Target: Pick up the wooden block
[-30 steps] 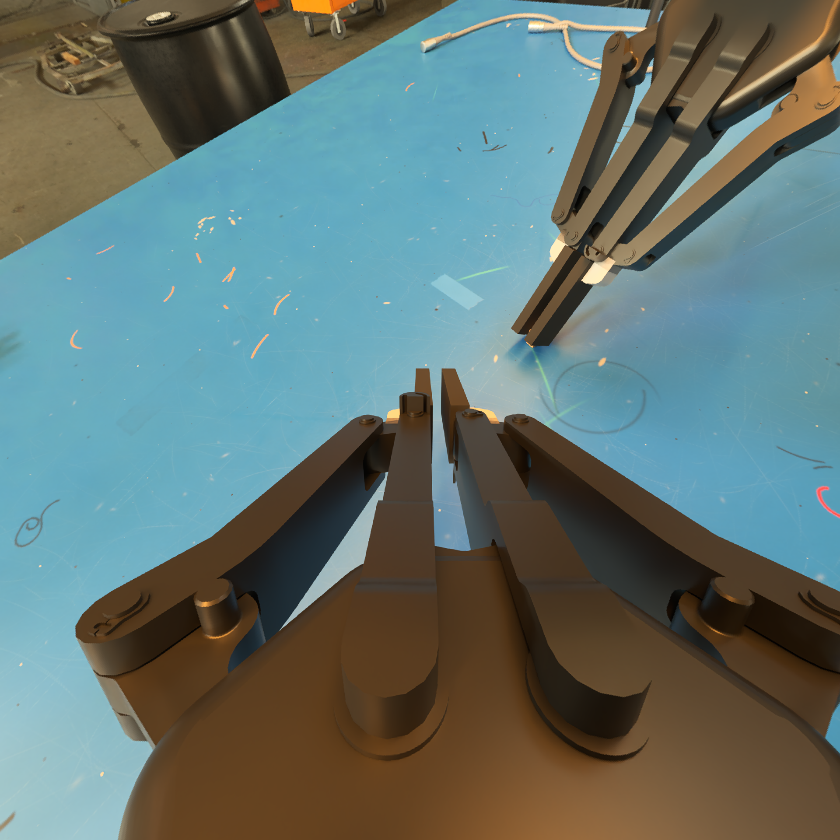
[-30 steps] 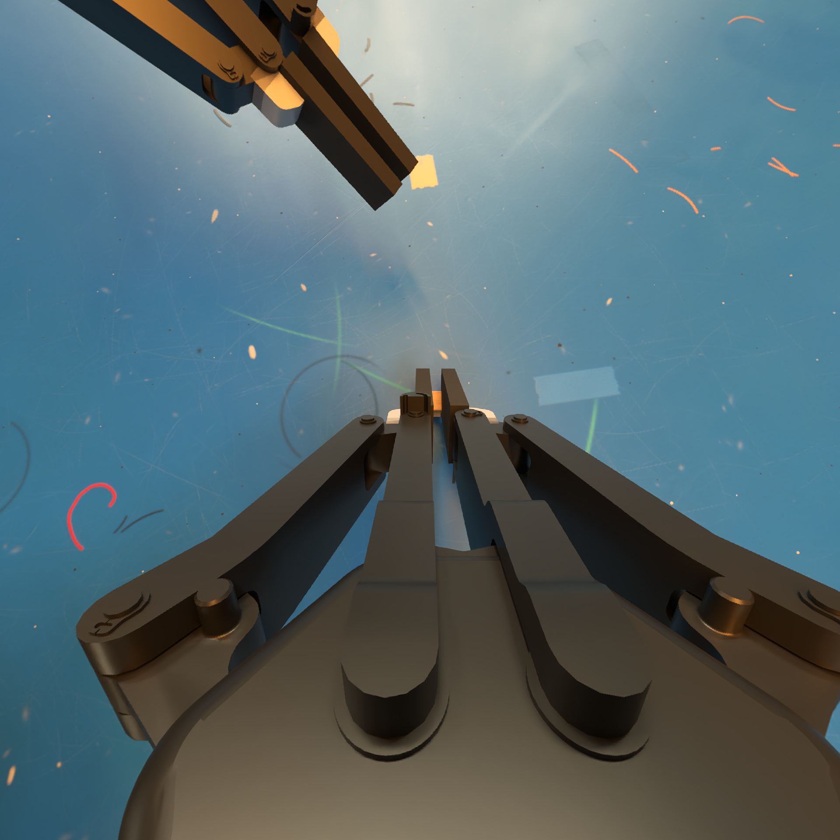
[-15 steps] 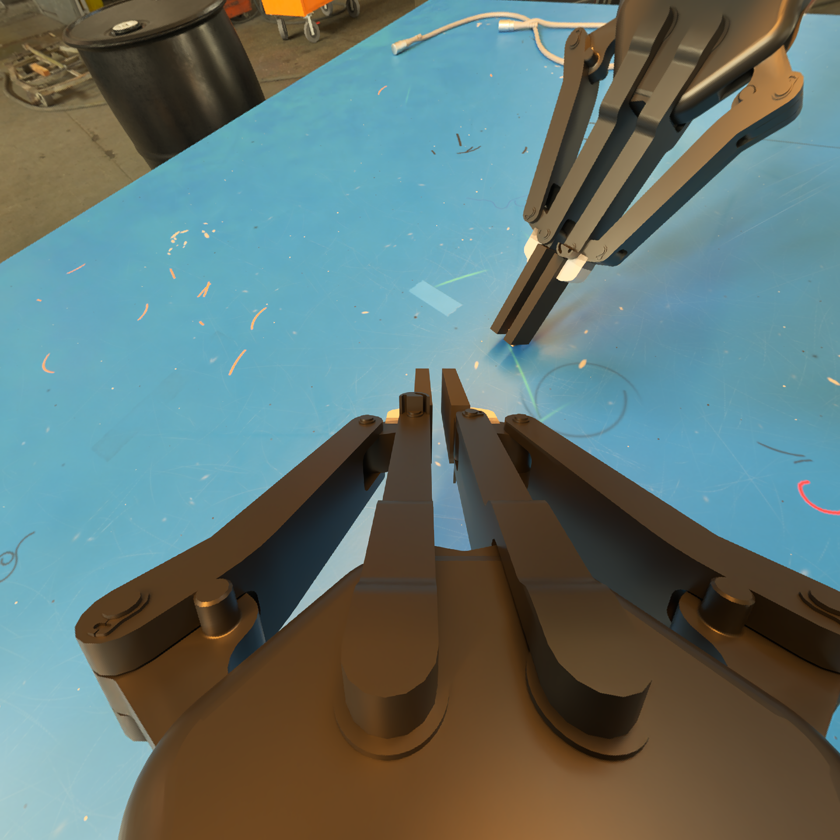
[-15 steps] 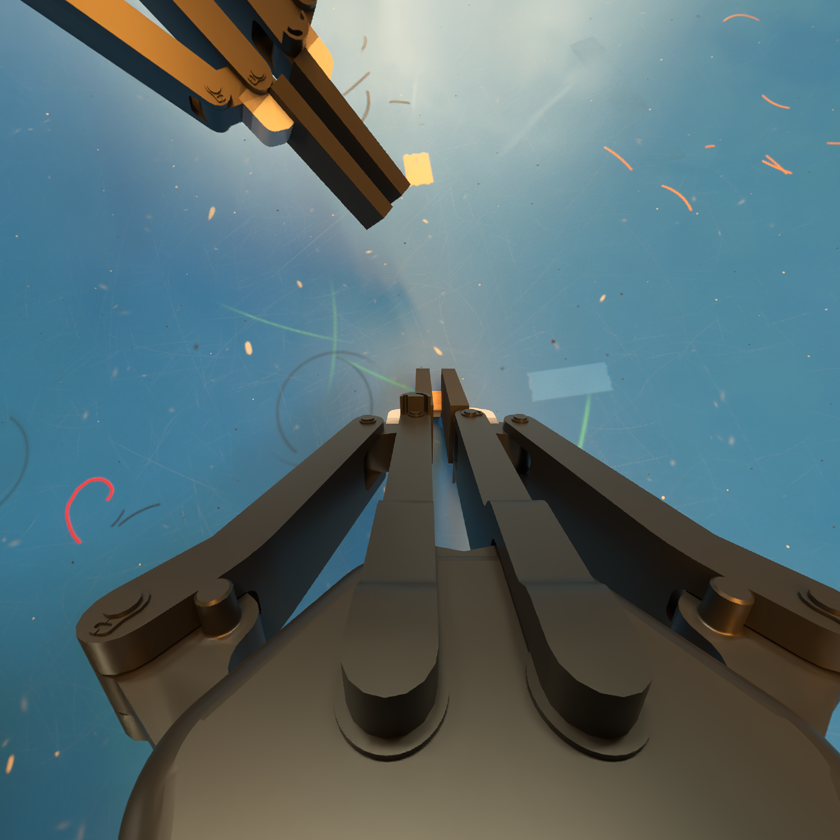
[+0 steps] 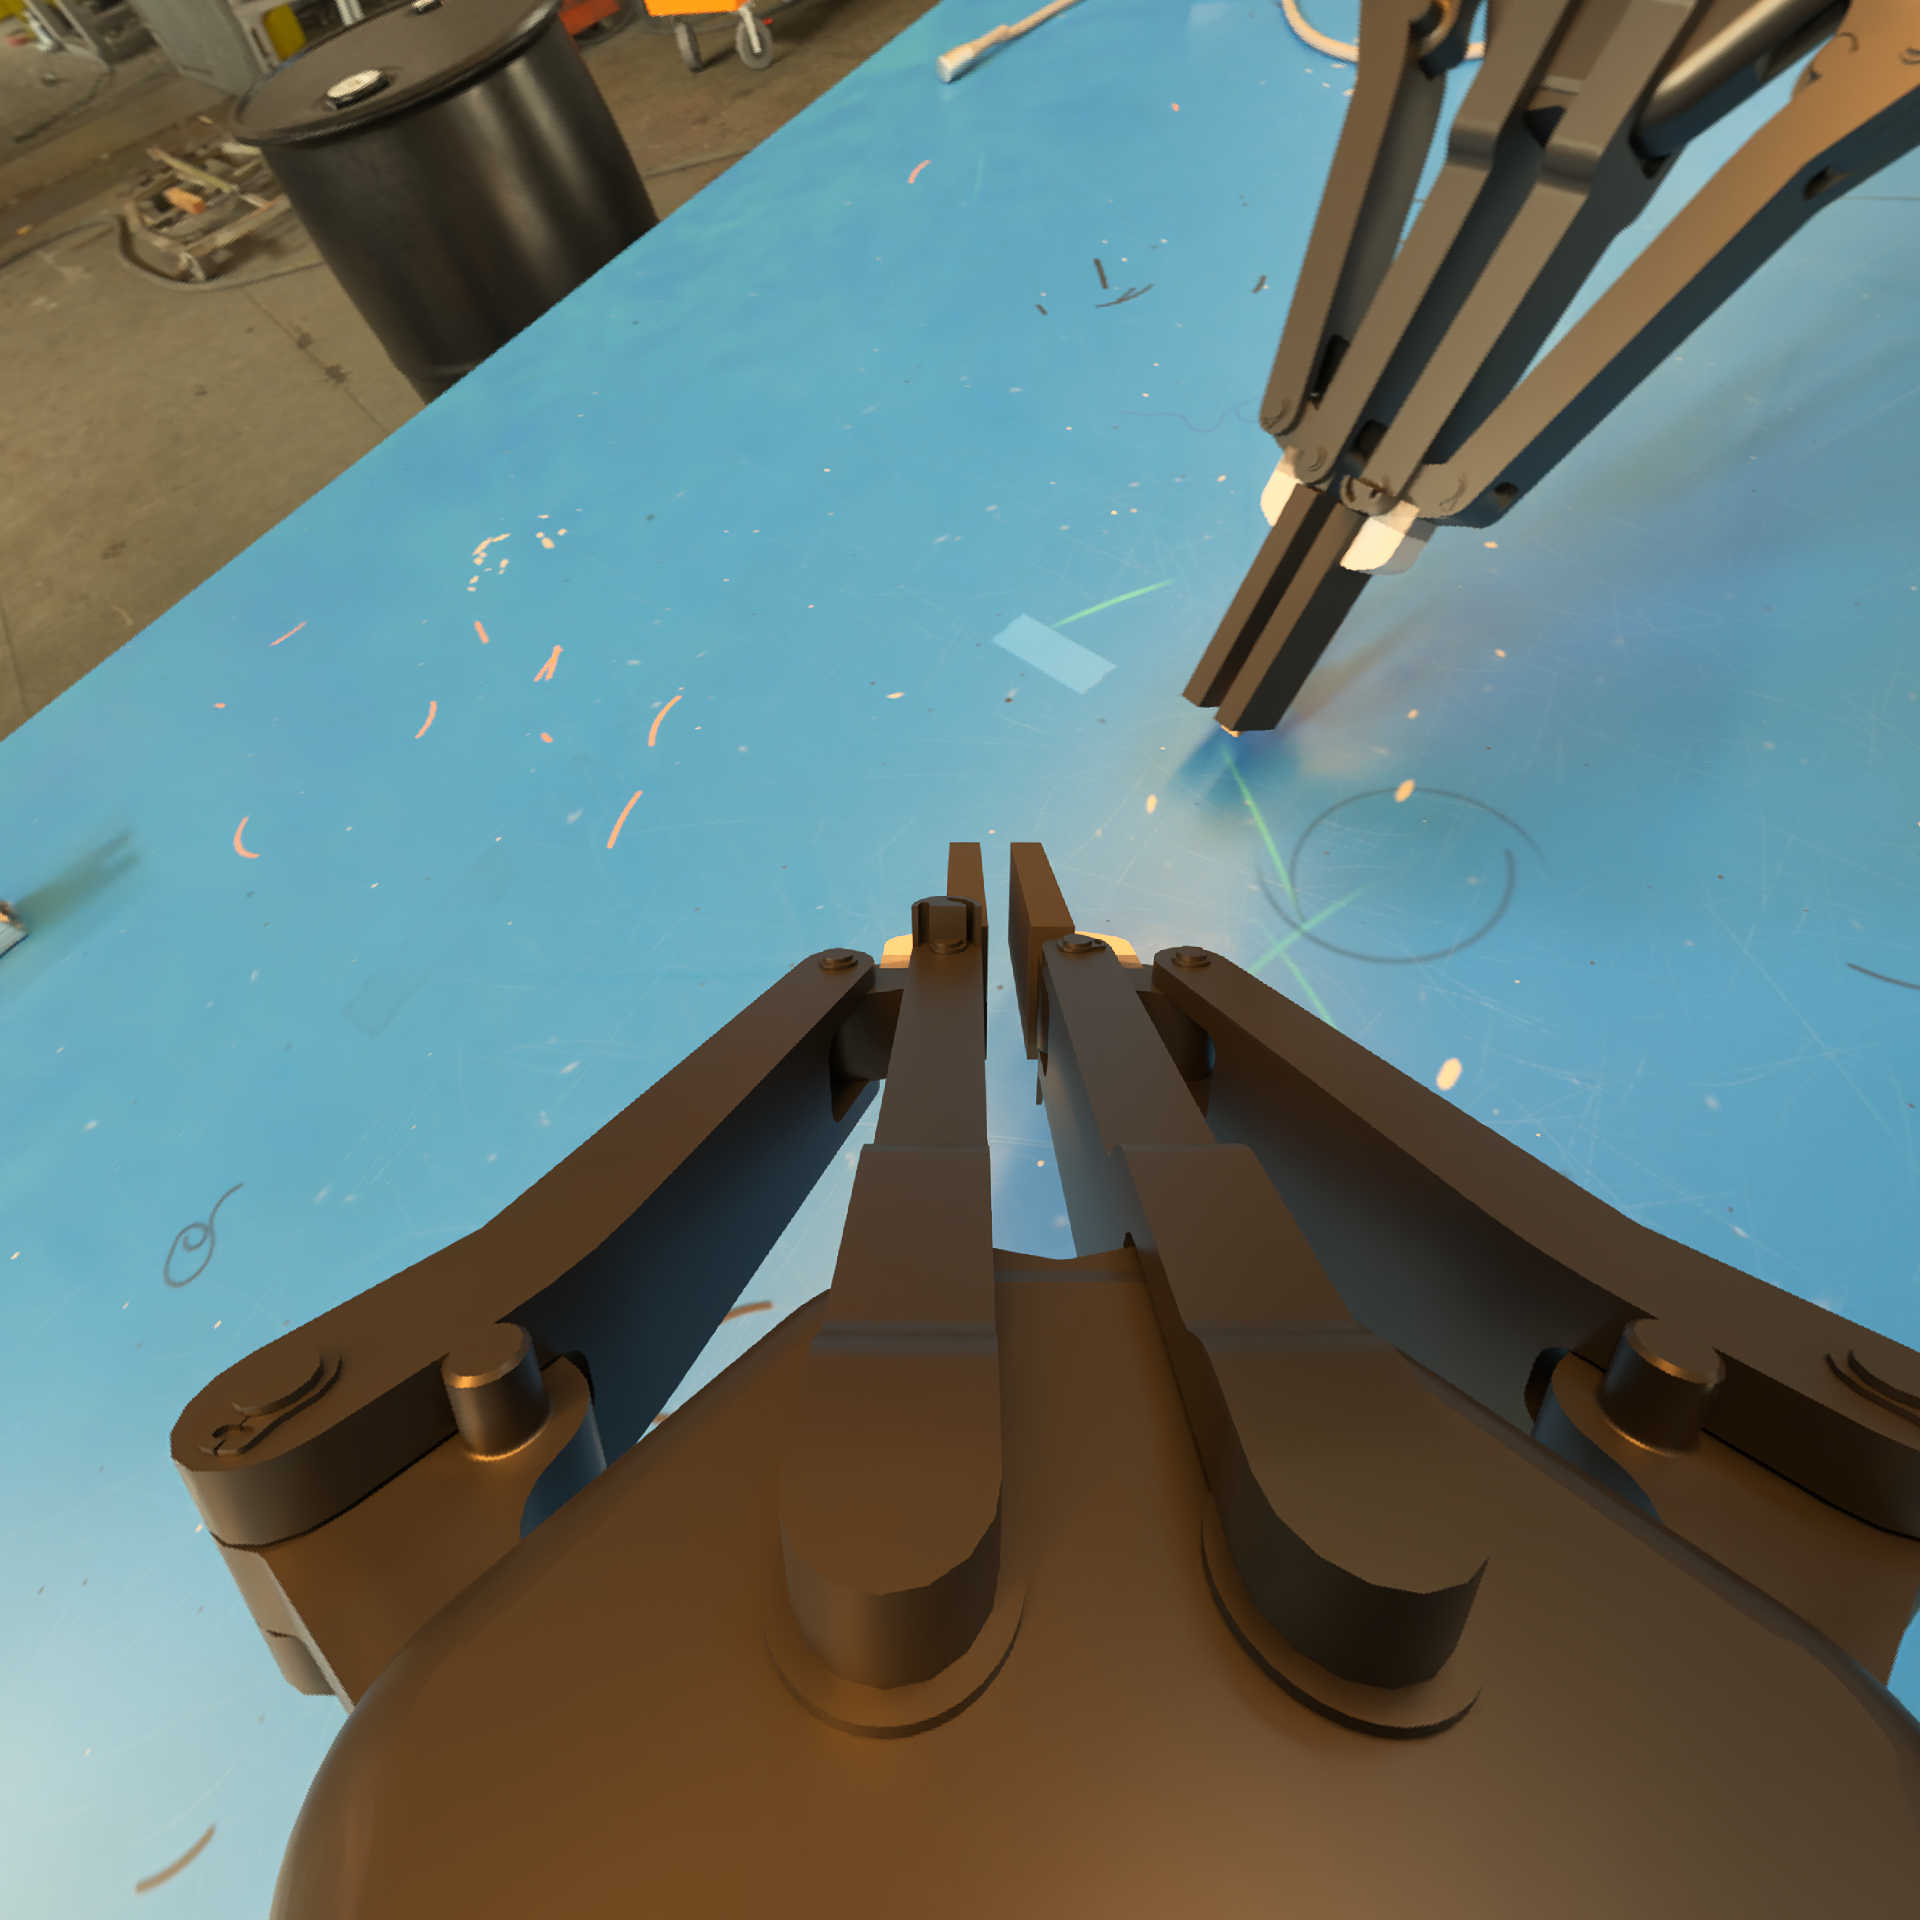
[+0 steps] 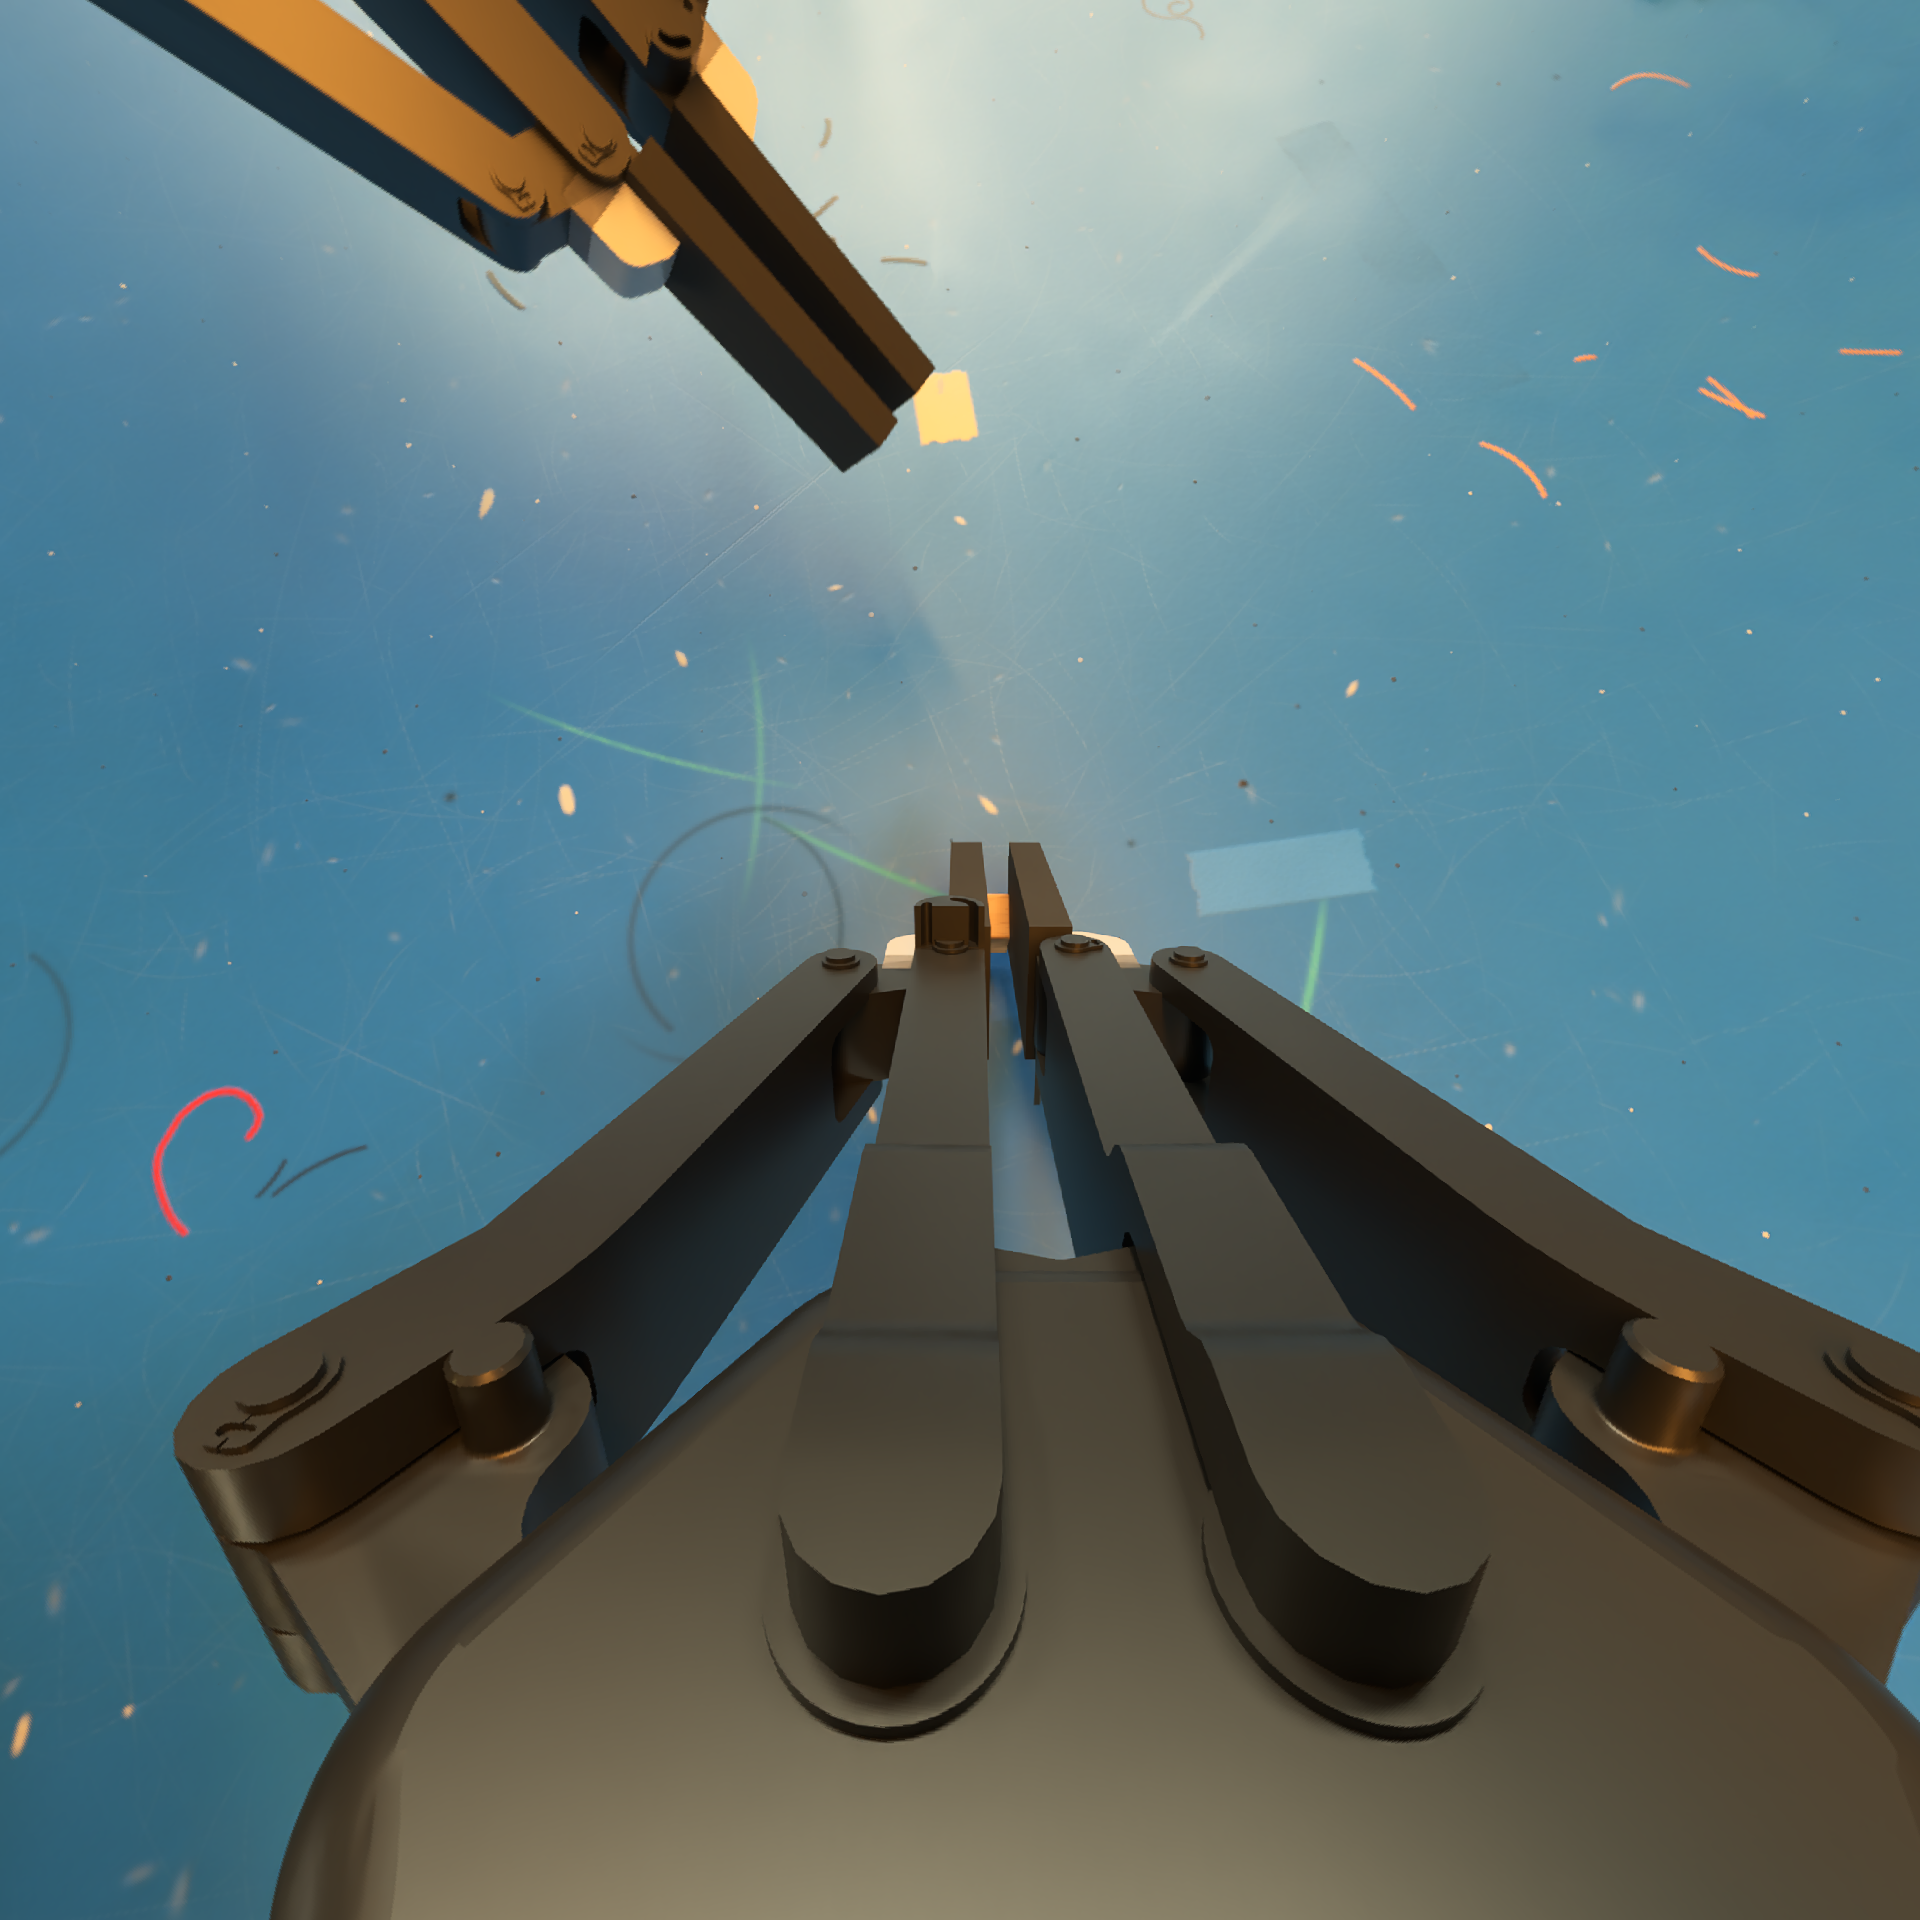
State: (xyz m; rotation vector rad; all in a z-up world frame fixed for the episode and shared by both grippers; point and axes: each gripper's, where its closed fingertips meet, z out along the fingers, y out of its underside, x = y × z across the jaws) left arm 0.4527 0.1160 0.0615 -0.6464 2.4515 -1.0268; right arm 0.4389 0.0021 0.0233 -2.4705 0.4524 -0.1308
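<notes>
Since the earlier frame my right pincer (image 6: pixel 995 868), pinching the wooden block (image 6: pixel 997 918), rose off the surface (image 6: pixel 1455 644); left pincer (image 5: pixel 995 868), pressed together, idles at 10 o'clock; next, lift steadily.

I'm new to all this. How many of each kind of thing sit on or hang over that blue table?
Grippers: 2, left gripper and right gripper
Wooden block: 1, between the right gripper's fingers
Small yellow square: 1
Pale tape patch: 1
Rope: 1
Unclear item at the picture's edge: 1
Total: 7
</notes>
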